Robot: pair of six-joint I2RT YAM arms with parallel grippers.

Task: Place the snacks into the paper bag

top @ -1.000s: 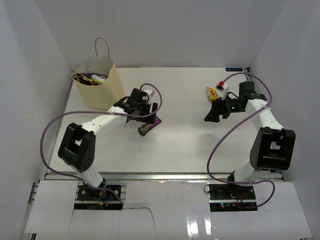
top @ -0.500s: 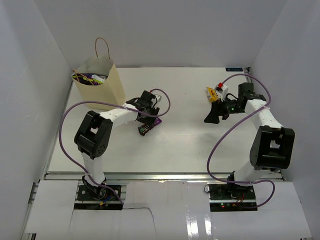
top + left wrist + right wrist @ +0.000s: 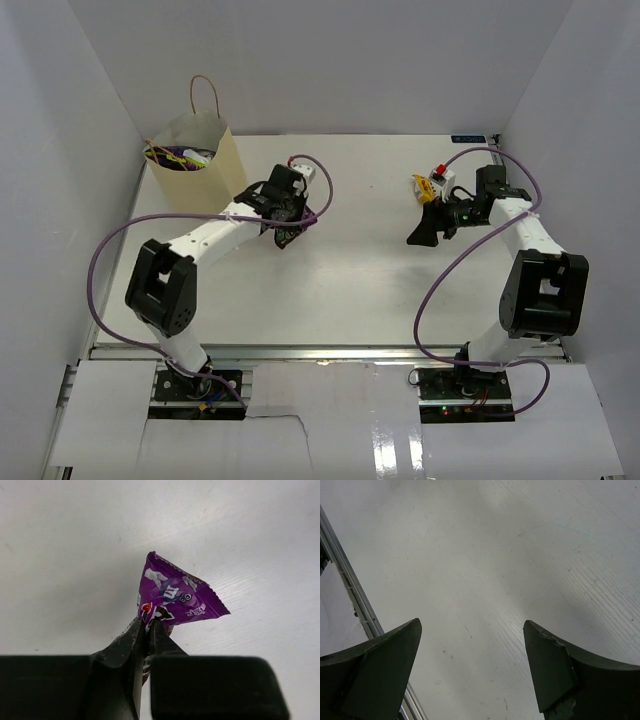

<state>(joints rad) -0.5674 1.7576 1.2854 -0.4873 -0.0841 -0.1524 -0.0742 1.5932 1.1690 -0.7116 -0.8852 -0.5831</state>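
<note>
Gripping a purple candy packet (image 3: 177,597) by its middle, the left fingers (image 3: 122,647) are pressed together on the wrapper, with only foil visible between them. The packet fans out above the pinch point, printed face toward the wrist camera. In the overhead view it sits at the tip of the left arm, to the right of the paper bag (image 3: 210,175) and near it, not over its mouth. The packet is clear of the tabletop (image 3: 370,280). The paper bag stands upright at the far left corner, one looped handle raised, with several snacks (image 3: 178,157) showing inside its opening. The right fingers (image 3: 380,655) are spread wide with nothing between them, above bare tabletop. A yellow packet (image 3: 422,185) lies just beyond the tip of the right arm, with the arm's own white and red fittings (image 3: 441,176) beside it.
</note>
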